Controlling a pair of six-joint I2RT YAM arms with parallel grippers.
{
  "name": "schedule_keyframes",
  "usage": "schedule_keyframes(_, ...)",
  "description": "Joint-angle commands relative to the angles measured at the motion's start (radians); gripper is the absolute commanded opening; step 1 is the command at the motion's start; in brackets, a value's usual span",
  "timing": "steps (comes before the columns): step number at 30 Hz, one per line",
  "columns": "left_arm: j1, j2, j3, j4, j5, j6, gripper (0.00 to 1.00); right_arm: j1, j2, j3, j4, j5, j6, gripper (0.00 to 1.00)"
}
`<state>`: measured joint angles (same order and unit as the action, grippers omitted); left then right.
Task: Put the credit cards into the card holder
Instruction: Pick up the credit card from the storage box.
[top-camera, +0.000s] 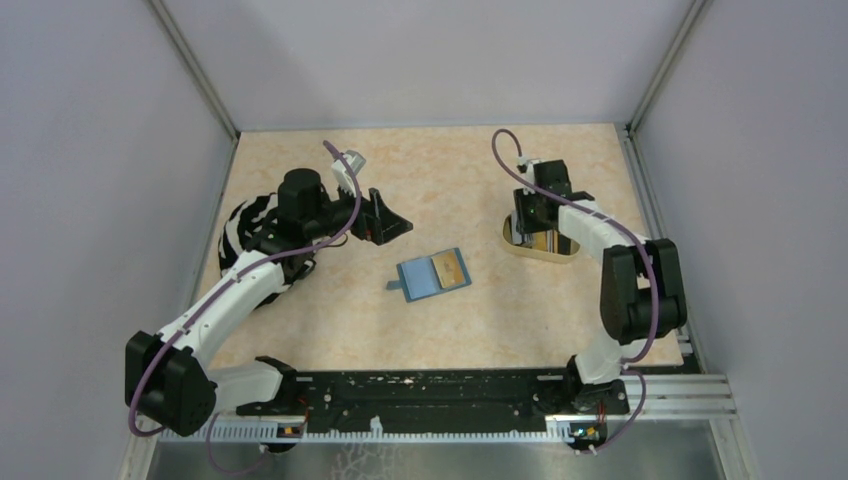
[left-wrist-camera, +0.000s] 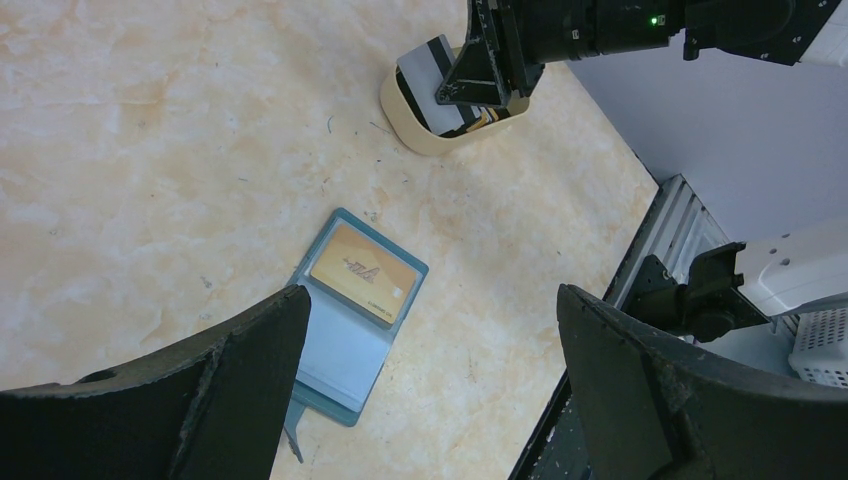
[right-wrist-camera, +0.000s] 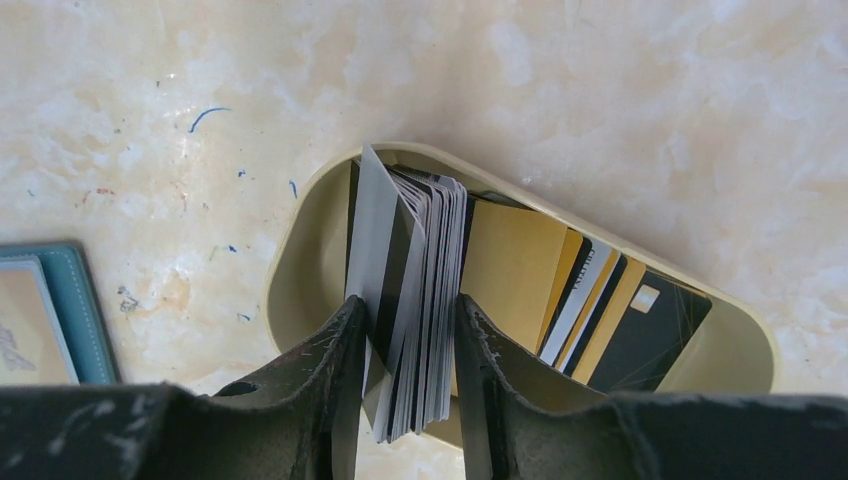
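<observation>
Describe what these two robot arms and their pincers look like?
Both the left arm and right arm have white shell segments joined by chunky black motor joints. A thin purple cable loops along each. The left gripper and right gripper are matte black, with two wedge-shaped fingers, scuffed at the edges.

Upright credit cards (right-wrist-camera: 430, 250) tight between right gripper (right-wrist-camera: 407, 308) fingers (right-wrist-camera: 335, 360); beige tray (right-wrist-camera: 298, 265) around

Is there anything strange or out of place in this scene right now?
Yes. In the beige tray, the right gripper has its fingers around a whole bundle of credit cards, not a single one, and the grey outer card leans askew. The card holder lies open with one gold card on it.
</observation>
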<state>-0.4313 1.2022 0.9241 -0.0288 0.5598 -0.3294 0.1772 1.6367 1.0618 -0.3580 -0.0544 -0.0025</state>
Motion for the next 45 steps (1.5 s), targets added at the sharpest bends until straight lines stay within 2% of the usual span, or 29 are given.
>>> schedule_keyframes(1, 0.003, -0.01, -0.009, 0.021, -0.002, -0.002, 0.99, 0.023, 0.041, 0.029, -0.026, 0.101, -0.057, 0.22)
schedule_keyframes(7, 0.003, -0.01, -0.01, 0.021, -0.002, -0.003, 0.99, 0.062, 0.057, 0.038, -0.04, 0.122, -0.082, 0.31)
schedule_keyframes(12, 0.003, -0.01, -0.01, 0.021, -0.005, 0.001, 0.99, 0.097, 0.071, 0.047, -0.054, 0.141, -0.096, 0.33)
schedule_keyframes(21, 0.003, -0.01, -0.01, 0.021, -0.01, 0.004, 0.99, 0.07, 0.08, 0.079, -0.105, 0.06, -0.086, 0.42)
schedule_keyframes(28, 0.003, -0.01, -0.01, 0.021, -0.007, 0.003, 0.99, -0.021, 0.08, 0.083, -0.126, -0.168, -0.058, 0.43)
schedule_keyframes(35, 0.003, -0.019, -0.01, 0.021, -0.007, 0.004, 0.99, -0.084, 0.072, 0.082, -0.132, -0.305, -0.041, 0.49)
schedule_keyframes(45, 0.004, -0.02, -0.01, 0.021, -0.008, 0.004, 0.99, -0.172, 0.083, 0.074, -0.137, -0.524, -0.006, 0.49)
